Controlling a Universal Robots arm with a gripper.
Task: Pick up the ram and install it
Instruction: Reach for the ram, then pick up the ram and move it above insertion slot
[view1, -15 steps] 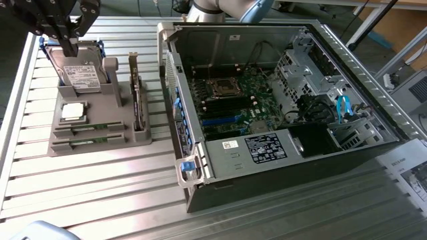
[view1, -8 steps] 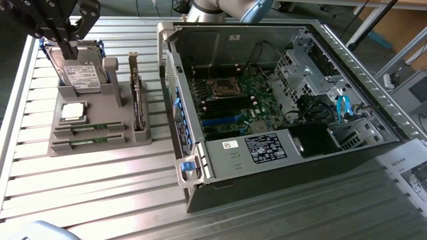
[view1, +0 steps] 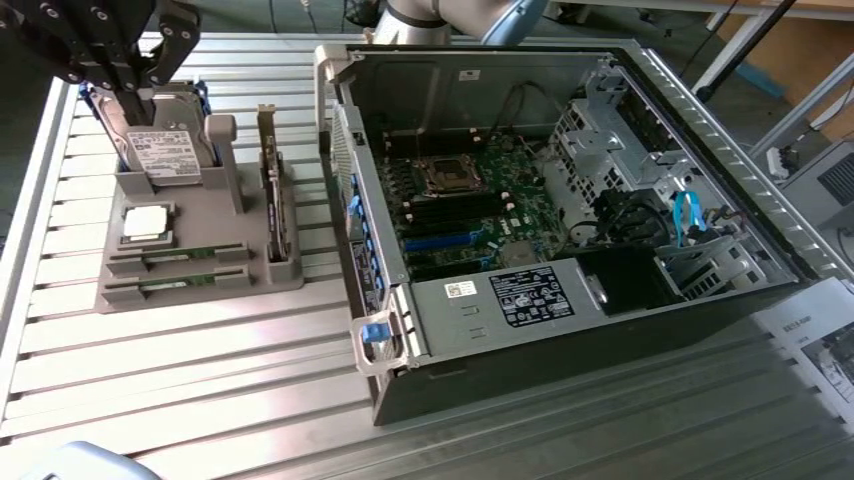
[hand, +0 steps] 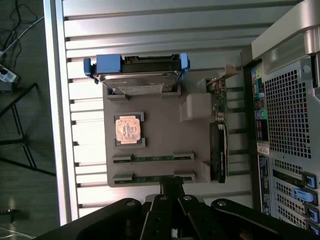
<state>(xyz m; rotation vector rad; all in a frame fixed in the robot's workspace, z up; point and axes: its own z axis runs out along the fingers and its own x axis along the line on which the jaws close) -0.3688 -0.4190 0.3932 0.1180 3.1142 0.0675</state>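
Two ram sticks, thin green boards, lie on edge in slots at the near end of a grey holder (view1: 200, 235): one ram stick (view1: 180, 258) (hand: 152, 158) and a second ram stick (view1: 174, 286) (hand: 150, 177) beside it. My gripper (view1: 130, 98) hangs high over the holder's near end, well above both sticks. In the wrist view the gripper (hand: 171, 184) has its dark fingers pressed together, shut, with nothing between them, and their tips line up with the nearer stick.
The holder (hand: 165, 130) also carries a hard drive (view1: 167, 150) in a blue frame, a square processor (view1: 144, 222) and an upright card (view1: 274, 190). The open computer case (view1: 747, 250) lies at the exterior view's right, motherboard (view1: 467, 200) exposed. All rest on a slatted metal table (view1: 200, 380).
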